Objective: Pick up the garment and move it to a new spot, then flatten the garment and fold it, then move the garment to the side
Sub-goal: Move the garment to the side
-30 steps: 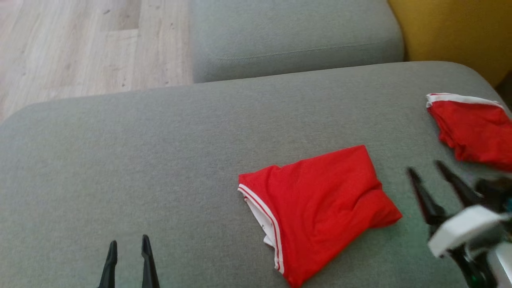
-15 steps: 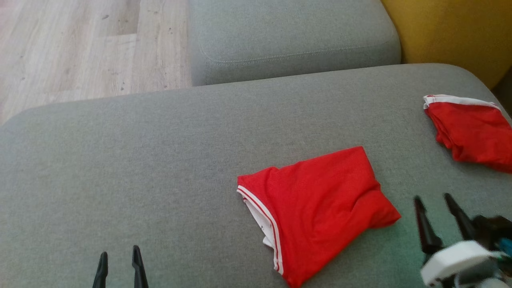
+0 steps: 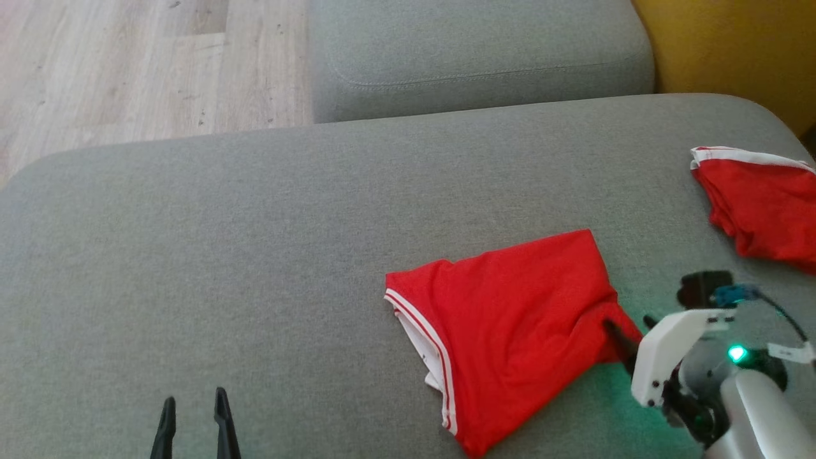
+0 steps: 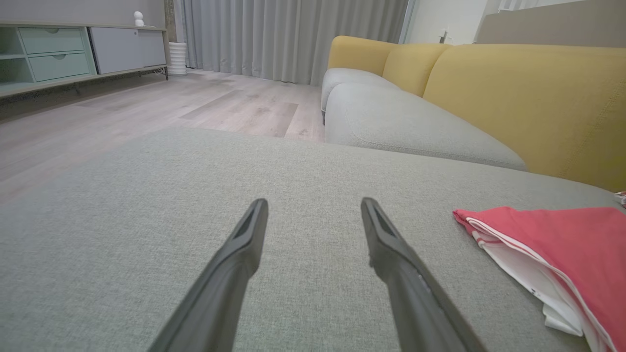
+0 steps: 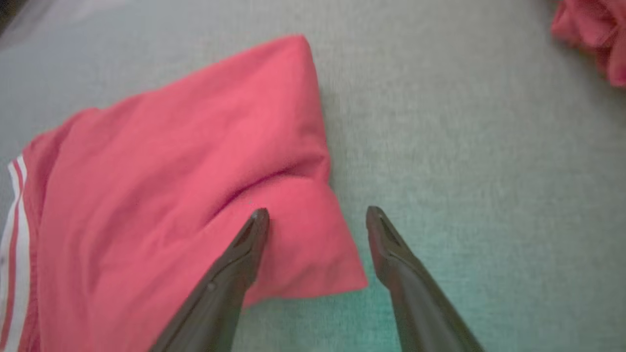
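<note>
The folded red garment (image 3: 510,331) is seen lying on the grey sofa cushion (image 3: 223,255). The right hand (image 5: 317,211) is held open astride its right corner, one finger (image 5: 242,249) apparently touching the cloth. The left hand (image 4: 314,201) is held open, well apart from it.

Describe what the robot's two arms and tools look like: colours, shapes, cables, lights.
The left tool has two long, slim, dark fingers tapering to pointed tips. The right tool has the same dark tapered fingers. Behind it sits an angular white housing, a black block with a blue connector and a thin black cable, a glowing green light, and a rounded silver-grey forearm.
</note>
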Motion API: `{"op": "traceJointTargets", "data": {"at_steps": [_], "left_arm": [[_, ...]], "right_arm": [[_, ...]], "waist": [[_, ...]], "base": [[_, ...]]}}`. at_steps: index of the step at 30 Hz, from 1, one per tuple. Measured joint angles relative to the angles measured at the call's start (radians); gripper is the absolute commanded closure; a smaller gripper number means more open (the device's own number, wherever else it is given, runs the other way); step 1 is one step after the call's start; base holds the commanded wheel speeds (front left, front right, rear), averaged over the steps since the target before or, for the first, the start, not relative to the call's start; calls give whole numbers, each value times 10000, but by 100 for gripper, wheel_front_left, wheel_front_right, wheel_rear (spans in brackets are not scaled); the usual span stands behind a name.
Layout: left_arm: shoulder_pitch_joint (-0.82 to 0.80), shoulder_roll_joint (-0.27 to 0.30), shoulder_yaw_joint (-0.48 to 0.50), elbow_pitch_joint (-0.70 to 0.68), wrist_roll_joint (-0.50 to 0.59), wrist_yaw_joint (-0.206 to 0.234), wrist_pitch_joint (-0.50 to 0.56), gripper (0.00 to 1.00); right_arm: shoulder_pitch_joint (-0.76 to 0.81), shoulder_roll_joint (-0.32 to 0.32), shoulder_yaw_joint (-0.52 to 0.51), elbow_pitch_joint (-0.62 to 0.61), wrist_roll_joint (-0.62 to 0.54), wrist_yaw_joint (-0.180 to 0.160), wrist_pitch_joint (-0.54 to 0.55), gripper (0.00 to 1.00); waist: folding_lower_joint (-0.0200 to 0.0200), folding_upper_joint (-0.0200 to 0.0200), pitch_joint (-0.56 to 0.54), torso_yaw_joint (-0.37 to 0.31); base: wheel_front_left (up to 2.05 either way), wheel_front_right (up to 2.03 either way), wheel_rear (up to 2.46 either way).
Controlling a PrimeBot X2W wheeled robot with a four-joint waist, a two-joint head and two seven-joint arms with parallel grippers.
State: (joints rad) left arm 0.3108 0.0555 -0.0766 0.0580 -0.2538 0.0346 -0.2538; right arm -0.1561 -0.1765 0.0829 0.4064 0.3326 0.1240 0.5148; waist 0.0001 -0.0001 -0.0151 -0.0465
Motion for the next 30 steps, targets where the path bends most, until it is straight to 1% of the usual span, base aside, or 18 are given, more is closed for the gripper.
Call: {"op": "traceJointTargets", "data": {"at_steps": [4,11,13,14,19,22,23,24,27,30], "left_arm": [[0,0,-82,19,-2,4,0,0],[-26,0,-161,84,0,0,0,0],[-85,0,-165,88,0,0,0,0],[-135,0,-169,90,0,2,0,0],[-267,0,-203,88,-8,15,0,0],[-269,0,-209,86,-25,92,0,0],[-269,0,-209,86,-25,92,0,0],[-271,0,-207,82,-50,96,0,0],[-274,0,-209,77,-50,96,0,0],[-309,0,-217,77,-121,96,0,0]], "right_arm": [[-101,73,59,458,190,0,313,0],[-1013,326,25,1609,240,-2,424,0],[-1169,408,75,1891,399,-2,518,80],[-1230,414,128,1990,470,0,583,100],[-1545,345,454,2220,1062,0,646,100],[-1868,77,545,2220,1095,0,351,100],[-1868,77,545,2220,1095,0,351,100],[-2189,-232,585,2192,1055,0,94,100],[-2716,-711,732,2010,800,0,-307,100],[-3189,-991,1087,1737,545,0,-771,100]], "waist": [[0,0,46,56],[0,0,135,-49],[0,1,148,-96],[0,1,157,-124],[0,1,210,-335],[0,1,241,-517],[0,1,241,-517],[0,1,258,-662],[0,1,291,-919],[0,1,342,-1199]], "base": [[0,0,0],[0,0,0],[0,0,0],[0,0,0],[0,0,0],[0,0,0],[0,0,0],[0,0,0],[0,0,0],[0,0,0]]}}
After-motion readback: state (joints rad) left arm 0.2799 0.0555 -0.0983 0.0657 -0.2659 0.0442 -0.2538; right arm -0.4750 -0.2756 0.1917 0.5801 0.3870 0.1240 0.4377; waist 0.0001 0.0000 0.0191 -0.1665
